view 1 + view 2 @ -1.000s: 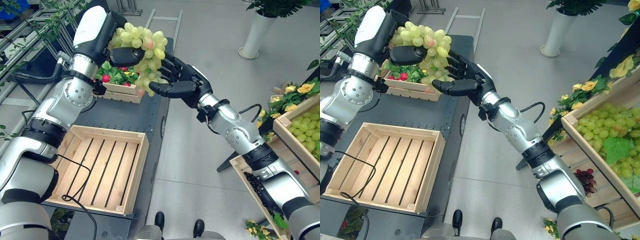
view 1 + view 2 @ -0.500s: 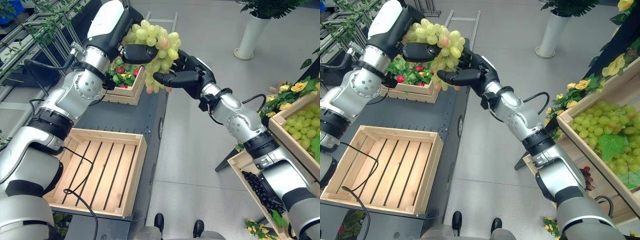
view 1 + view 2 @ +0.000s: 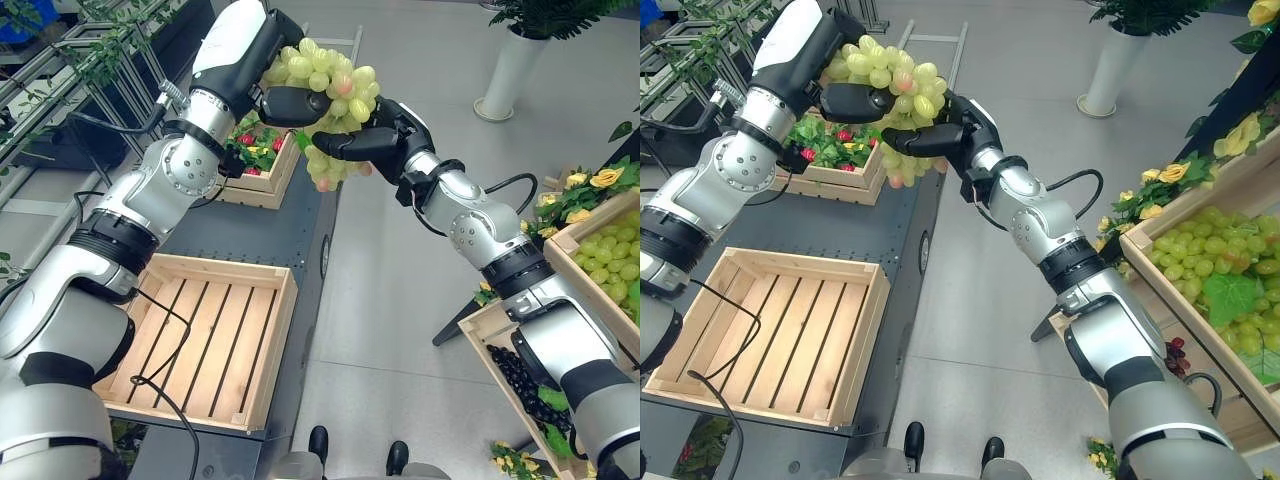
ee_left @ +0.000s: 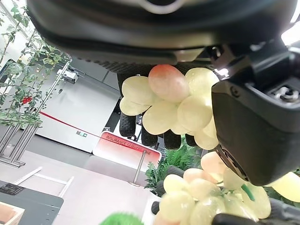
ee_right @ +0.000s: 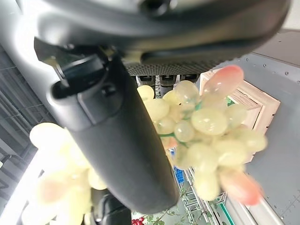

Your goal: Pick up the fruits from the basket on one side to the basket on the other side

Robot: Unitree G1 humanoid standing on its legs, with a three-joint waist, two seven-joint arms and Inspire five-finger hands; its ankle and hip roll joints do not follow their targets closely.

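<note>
Grapes [image 3: 330, 95], one pale green bunch held up above the grey table's [image 3: 245, 235] far edge, left hand [image 3: 285, 100] curled round its top, right hand [image 3: 375, 140] open at its lower part, two wooden crates, near one [image 3: 200, 335] bare, far one [image 3: 250, 170] with leaves and red fruit

We count one bunch of green grapes [image 3: 328, 100] held up in the air, with two robot hands on it: the left robot hand [image 3: 262, 62] and the right robot hand [image 3: 385, 140]. We count two wooden crates on the desk [image 3: 240, 232]: one slatted crate [image 3: 205, 340] at its near edge, and one crate of red fruit and leaves [image 3: 252, 170] at its far edge. We count one white planter [image 3: 508, 70] on the floor.
</note>
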